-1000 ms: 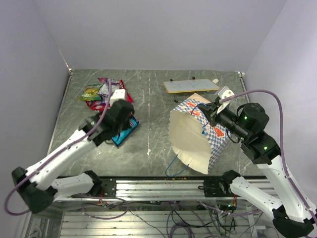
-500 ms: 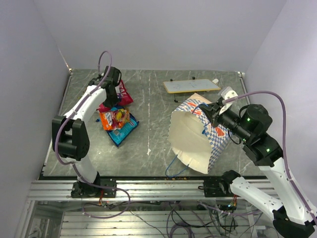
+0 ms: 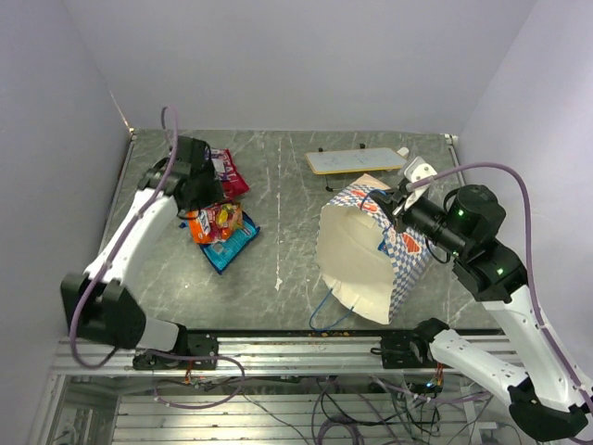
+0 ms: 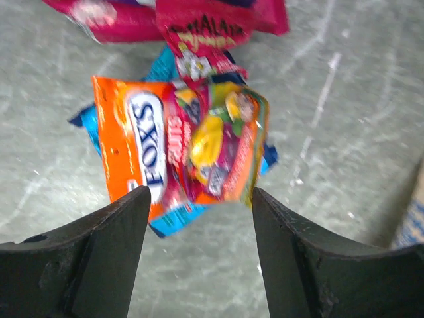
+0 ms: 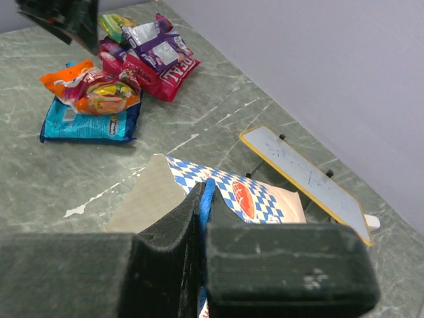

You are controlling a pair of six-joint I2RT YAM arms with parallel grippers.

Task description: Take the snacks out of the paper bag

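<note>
Snacks (image 3: 211,199) lie in a loose heap on the grey marbled table (image 3: 278,278), in its far-left quarter, well apart from the paper bag (image 3: 366,264). Topmost is an orange packet (image 4: 142,142) marked FOX'S (lettering legible in the left wrist view). It lies across a blue packet (image 3: 233,248) whose corners show beneath it. A red-pink packet (image 3: 229,174) lies just beyond, touching the orange one. The right wrist view adds a purple packet (image 5: 162,50) resting on the red-pink one and a green-yellow packet (image 5: 114,23) at the far end of the heap. The left gripper (image 4: 199,195) hangs directly over the orange packet with its jaws spread wide and no packet in its grasp. The paper bag lies on its side on the right half of the table, mouth turned toward the near left, cream lining exposed, checkered wall uppermost. The right gripper (image 5: 202,199) is clamped fully closed on the bag's upper blue cord handle, pinched between its pads. One blue cord handle (image 3: 329,311) trails on the table at the near lip of the mouth. A whiteboard (image 3: 357,161) on black feet stands just beyond the bag.
</note>
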